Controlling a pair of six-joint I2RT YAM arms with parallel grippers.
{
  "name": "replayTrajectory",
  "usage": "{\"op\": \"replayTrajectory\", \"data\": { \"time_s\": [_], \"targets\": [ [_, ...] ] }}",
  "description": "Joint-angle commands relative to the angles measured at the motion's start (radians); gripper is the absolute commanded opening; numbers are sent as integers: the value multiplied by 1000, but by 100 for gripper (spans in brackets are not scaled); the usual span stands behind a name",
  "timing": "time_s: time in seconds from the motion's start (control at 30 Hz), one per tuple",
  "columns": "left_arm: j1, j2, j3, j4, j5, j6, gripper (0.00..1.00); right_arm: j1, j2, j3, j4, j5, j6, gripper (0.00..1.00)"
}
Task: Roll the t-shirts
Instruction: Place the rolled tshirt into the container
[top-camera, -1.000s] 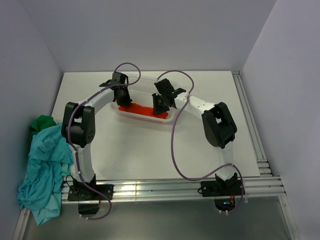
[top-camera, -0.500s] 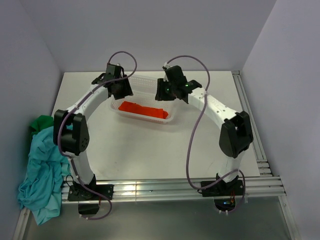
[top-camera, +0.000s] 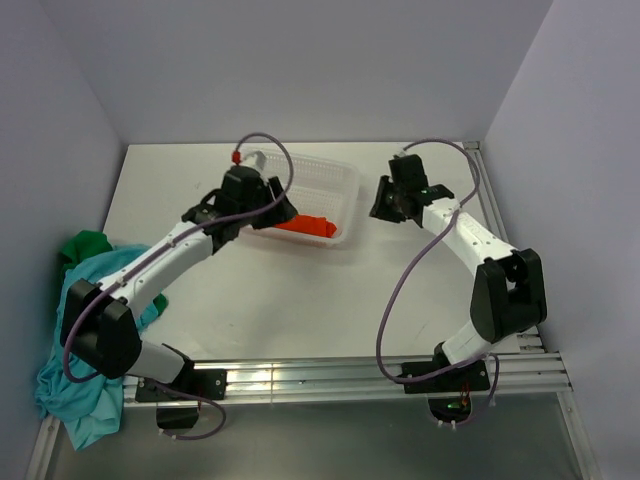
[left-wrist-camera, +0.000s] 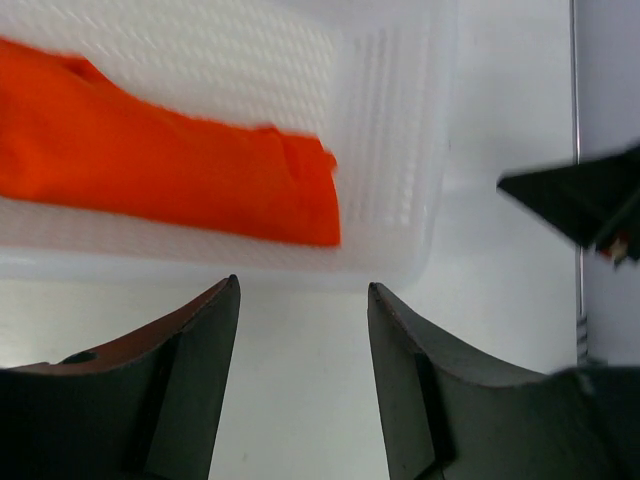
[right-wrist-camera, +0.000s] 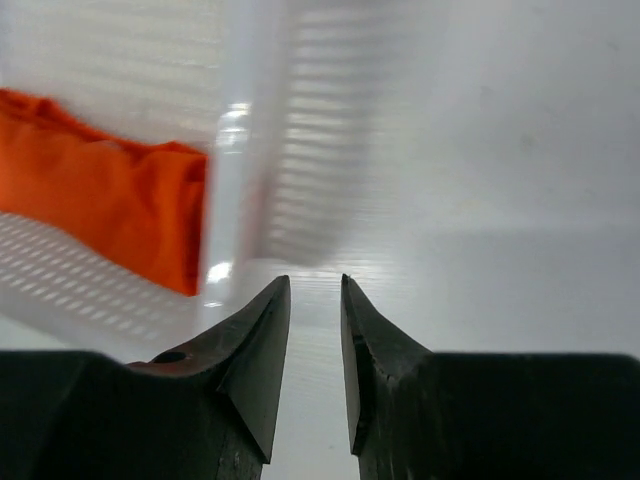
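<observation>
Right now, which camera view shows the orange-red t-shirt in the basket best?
The left wrist view: the orange-red t-shirt lies large and sharp in the white basket. In the top external view it is small and partly covered. The right wrist view shows only one blurred end, at the picture's left edge.

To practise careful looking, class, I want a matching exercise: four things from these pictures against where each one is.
Things: 1 orange-red t-shirt; 2 teal t-shirt; 3 white basket; 4 right hand.
Places: A heaped at the left edge of the table; B just right of the basket; C inside the basket; D standing on the table's far half.
Pairs: 1-C; 2-A; 3-D; 4-B.
</observation>
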Motion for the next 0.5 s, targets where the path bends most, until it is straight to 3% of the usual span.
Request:
{"op": "replayTrajectory", "data": {
  "time_s": [0.0, 0.17, 0.47],
  "targets": [
    [-111, -44, -92, 105, -15, -74, 59, -71, -72, -68, 69, 48, 70, 34],
    [-166, -28, -198, 189, -17, -129, 54, -80, -54, -103, 91, 49, 93, 34],
    [-154, 118, -149, 169, -44, -117, 53, -60, 85, -68, 138, 24, 112, 34]
  ]
}}
